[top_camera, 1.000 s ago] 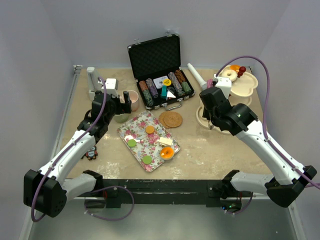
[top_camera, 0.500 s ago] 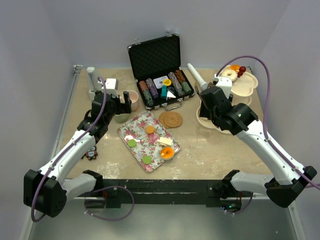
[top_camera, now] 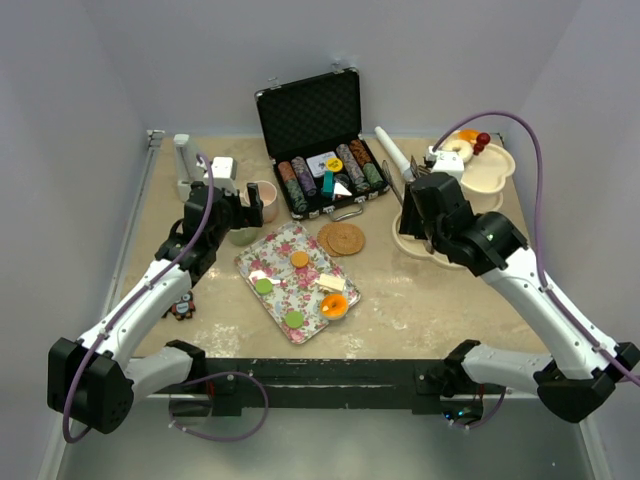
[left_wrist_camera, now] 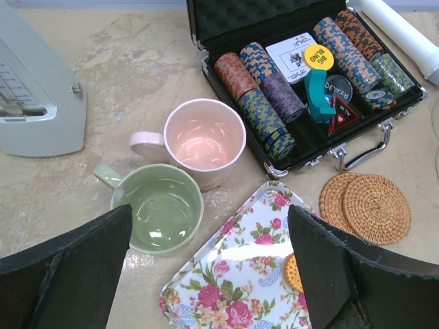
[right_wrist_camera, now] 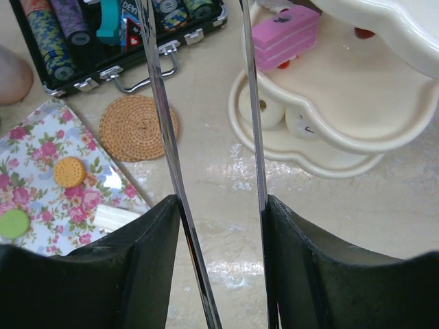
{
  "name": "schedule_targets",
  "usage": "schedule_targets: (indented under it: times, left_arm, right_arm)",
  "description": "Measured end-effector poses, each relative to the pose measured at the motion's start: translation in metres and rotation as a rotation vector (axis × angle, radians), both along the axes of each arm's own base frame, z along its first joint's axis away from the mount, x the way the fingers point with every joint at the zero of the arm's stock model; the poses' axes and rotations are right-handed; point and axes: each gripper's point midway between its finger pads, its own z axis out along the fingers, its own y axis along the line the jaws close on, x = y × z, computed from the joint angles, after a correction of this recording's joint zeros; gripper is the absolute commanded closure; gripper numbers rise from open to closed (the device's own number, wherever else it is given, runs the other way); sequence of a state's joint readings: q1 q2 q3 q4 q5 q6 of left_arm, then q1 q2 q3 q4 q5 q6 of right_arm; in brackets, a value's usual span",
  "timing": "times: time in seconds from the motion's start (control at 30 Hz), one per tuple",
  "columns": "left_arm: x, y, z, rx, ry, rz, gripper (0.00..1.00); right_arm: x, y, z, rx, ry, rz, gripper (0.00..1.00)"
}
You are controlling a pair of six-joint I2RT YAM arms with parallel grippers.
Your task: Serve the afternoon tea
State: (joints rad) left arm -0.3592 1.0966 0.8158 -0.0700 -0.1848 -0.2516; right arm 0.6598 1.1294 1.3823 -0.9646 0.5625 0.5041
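Note:
My right gripper [right_wrist_camera: 219, 205] is shut on a pair of metal tongs [right_wrist_camera: 159, 103]. The tongs' two blades stand apart with nothing between them and point past the left side of the cream scalloped stand [right_wrist_camera: 357, 147]. A pink layered cake [right_wrist_camera: 285, 38] lies on the stand's middle tier, and two white sweets [right_wrist_camera: 264, 110] sit on the bottom tier. A donut [top_camera: 458, 148] and red pieces lie on the top tier. My left gripper [left_wrist_camera: 209, 233] is open and hangs above the green cup [left_wrist_camera: 163, 205] and the pink cup [left_wrist_camera: 206, 140], touching neither.
A floral tray [left_wrist_camera: 240, 274] with biscuits and small sweets [top_camera: 335, 305] lies mid-table. Behind it is an open poker chip case [top_camera: 325, 170], with rattan coasters [top_camera: 343, 238] in front of it. A white metronome-like box [left_wrist_camera: 34, 103] stands at the far left, and a white roll [top_camera: 392, 150] lies near the stand.
The tongs' blades have spread apart. My right arm has hardly moved. The left arm has not moved.

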Motion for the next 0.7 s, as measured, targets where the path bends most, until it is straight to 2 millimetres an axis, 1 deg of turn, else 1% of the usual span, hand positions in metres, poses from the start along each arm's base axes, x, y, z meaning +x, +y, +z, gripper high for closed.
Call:
schedule_targets:
  times: [0.2, 0.3, 0.37, 0.47, 0.6, 0.67, 0.7]
  left_arm:
    - [0.000, 0.000, 0.000, 0.001, 0.001, 0.000, 0.00]
    - [0.000, 0.000, 0.000, 0.001, 0.001, 0.001, 0.00]
    - [0.000, 0.000, 0.000, 0.001, 0.001, 0.001, 0.00]
    - [0.000, 0.000, 0.000, 0.001, 0.001, 0.001, 0.00]
    - [0.000, 0.000, -0.001, 0.002, 0.002, 0.001, 0.00]
    - [0.001, 0.000, -0.002, 0.003, 0.005, 0.001, 0.00]
    - [0.001, 0.000, -0.003, 0.003, 0.007, 0.001, 0.00]
  right_arm:
    - [0.001, 0.019, -0.006, 0.027, 0.023, 0.102, 0.53]
    - [-0.001, 0.038, -0.008, 0.079, 0.038, 0.186, 0.54]
    - [-0.005, 0.050, -0.014, 0.113, 0.056, 0.240, 0.55]
    - [-0.020, 0.071, -0.037, 0.125, 0.115, 0.316, 0.55]
    - [-0.061, 0.111, -0.080, 0.105, 0.240, 0.456, 0.52]
    - [-0.079, 0.122, -0.099, 0.086, 0.301, 0.502, 0.50]
    - [-0.083, 0.125, -0.105, 0.078, 0.319, 0.511, 0.49]
